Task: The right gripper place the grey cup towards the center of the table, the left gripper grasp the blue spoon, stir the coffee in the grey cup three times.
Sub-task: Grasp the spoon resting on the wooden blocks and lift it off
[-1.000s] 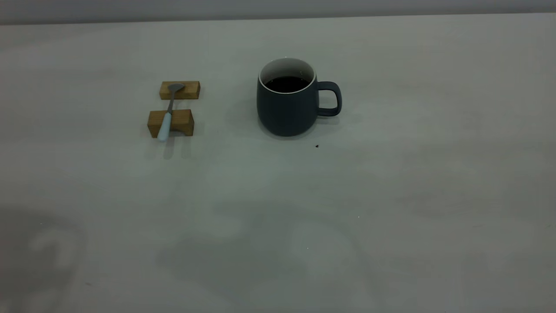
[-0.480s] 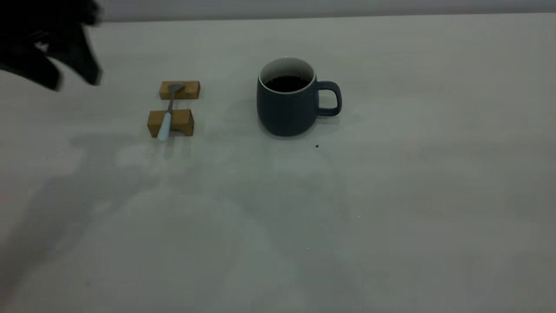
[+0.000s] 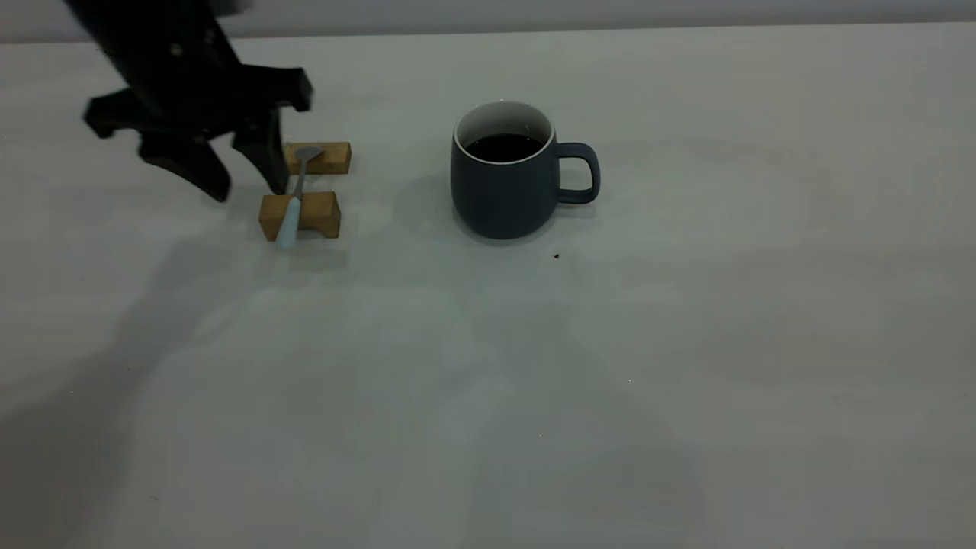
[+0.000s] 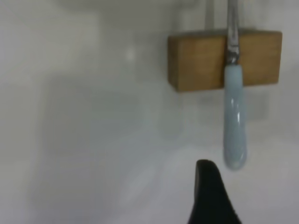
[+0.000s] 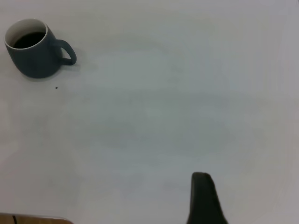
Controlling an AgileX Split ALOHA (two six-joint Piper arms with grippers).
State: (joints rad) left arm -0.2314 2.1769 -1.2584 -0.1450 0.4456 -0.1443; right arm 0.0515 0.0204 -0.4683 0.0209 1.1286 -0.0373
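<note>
Grey cup (image 3: pixel 503 187) w/ coffee (image 3: pixel 503 146)

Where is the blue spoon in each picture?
Exterior view: the blue spoon lies across two wooden blocks, left of the grey cup, beside the left pincer.
Left wrist view: its pale handle hangs over one block's edge.
Right wrist view: not in it; only the cup shows.
Shared landmark: the wooden block under the handle.
</note>
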